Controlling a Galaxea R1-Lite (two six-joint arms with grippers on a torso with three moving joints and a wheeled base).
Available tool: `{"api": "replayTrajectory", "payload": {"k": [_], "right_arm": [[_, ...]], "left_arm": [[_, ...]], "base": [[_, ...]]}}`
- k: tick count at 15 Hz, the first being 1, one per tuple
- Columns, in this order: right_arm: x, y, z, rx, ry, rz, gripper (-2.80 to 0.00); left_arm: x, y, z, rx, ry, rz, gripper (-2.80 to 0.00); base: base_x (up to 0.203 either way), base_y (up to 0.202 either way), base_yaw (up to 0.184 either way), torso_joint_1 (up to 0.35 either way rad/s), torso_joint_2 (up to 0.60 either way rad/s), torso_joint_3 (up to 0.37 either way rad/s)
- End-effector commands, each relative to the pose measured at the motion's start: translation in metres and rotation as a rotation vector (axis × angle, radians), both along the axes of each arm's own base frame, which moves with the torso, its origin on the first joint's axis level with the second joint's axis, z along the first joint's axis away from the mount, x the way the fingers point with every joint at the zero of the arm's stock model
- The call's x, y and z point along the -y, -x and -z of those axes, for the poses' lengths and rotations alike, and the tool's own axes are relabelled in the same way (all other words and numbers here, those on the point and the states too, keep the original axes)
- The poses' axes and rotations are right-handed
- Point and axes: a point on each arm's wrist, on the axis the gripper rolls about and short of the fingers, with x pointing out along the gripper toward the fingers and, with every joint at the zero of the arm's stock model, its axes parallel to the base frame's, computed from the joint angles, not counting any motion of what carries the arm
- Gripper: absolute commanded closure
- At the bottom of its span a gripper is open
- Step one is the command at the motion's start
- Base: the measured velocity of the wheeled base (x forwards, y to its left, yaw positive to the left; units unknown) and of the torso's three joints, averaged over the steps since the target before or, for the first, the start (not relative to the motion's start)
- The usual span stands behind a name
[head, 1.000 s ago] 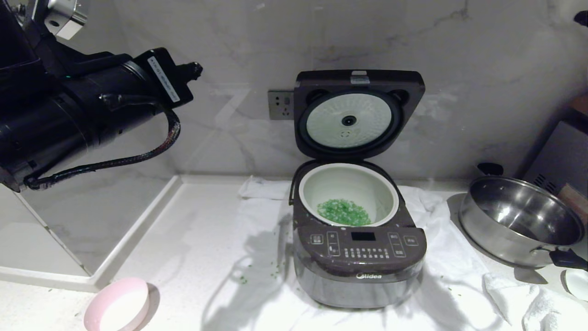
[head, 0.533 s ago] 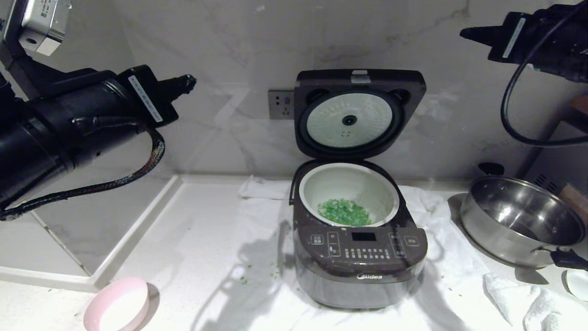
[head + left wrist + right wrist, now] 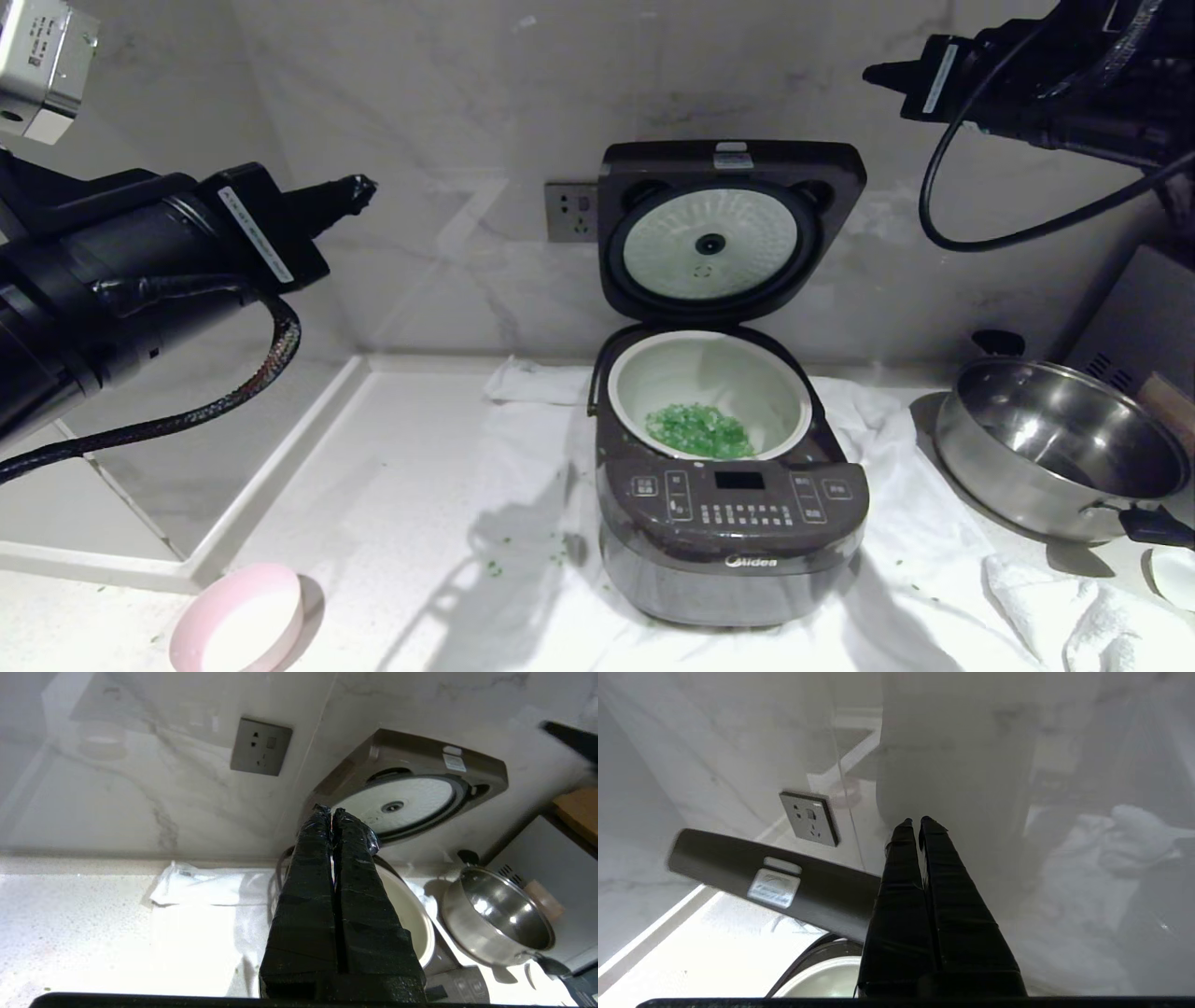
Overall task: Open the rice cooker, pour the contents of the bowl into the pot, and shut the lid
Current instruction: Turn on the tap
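Observation:
The rice cooker (image 3: pixel 733 541) stands mid-counter with its lid (image 3: pixel 730 229) raised upright against the wall. Its pale pot (image 3: pixel 708 373) holds the chopped green contents (image 3: pixel 698 430). The pink bowl (image 3: pixel 238 621) sits upright and looks empty at the front left. My left gripper (image 3: pixel 359 189) hangs shut and empty, high and left of the lid; its tips (image 3: pixel 331 810) point toward the lid (image 3: pixel 411 788). My right gripper (image 3: pixel 878 73) is shut and empty, high at the right, above the lid's top edge (image 3: pixel 775 884); its tips (image 3: pixel 915 821) face the wall.
A shiny steel pan (image 3: pixel 1060 448) with black handles sits at the right. A white cloth (image 3: pixel 523 467) lies under the cooker, with green bits scattered on it. A wall socket (image 3: pixel 571 212) is left of the lid. A raised ledge (image 3: pixel 280 467) borders the counter's left.
My right arm has come into view at the upper right and moved left toward the lid's top. My left arm has drawn back to the left. Cooker and bowl stay put.

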Motion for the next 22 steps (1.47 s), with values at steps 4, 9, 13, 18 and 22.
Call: {"api": "replayTrajectory", "payload": {"k": [4, 9, 13, 18, 22], "right_arm": [[0.003, -0.037, 0.011, -0.017, 0.0, 0.024, 0.0], [0.009, -0.058, 0.028, -0.069, 0.006, 0.045, 0.0], [0.008, -0.057, 0.037, -0.107, 0.008, 0.044, 0.0], [-0.011, -0.027, 0.054, -0.194, 0.025, -0.031, 0.0], [-0.013, -0.006, 0.058, -0.226, 0.026, -0.05, 0.0]], "left_arm": [[-0.007, 0.013, 0.005, 0.002, -0.002, 0.002, 0.0], [-0.008, 0.016, 0.007, 0.001, -0.008, 0.002, 0.0], [-0.008, 0.018, 0.006, 0.004, -0.004, 0.008, 0.0], [-0.01, 0.022, 0.006, 0.004, -0.004, 0.014, 0.0], [-0.009, 0.025, 0.005, 0.007, -0.001, 0.027, 0.0]], "base": [[0.0, 0.0, 0.0, 0.0, 0.0, 0.0], [0.0, 0.0, 0.0, 0.0, 0.0, 0.0], [0.0, 0.0, 0.0, 0.0, 0.0, 0.0], [0.0, 0.0, 0.0, 0.0, 0.0, 0.0], [0.0, 0.0, 0.0, 0.0, 0.0, 0.0]]}}
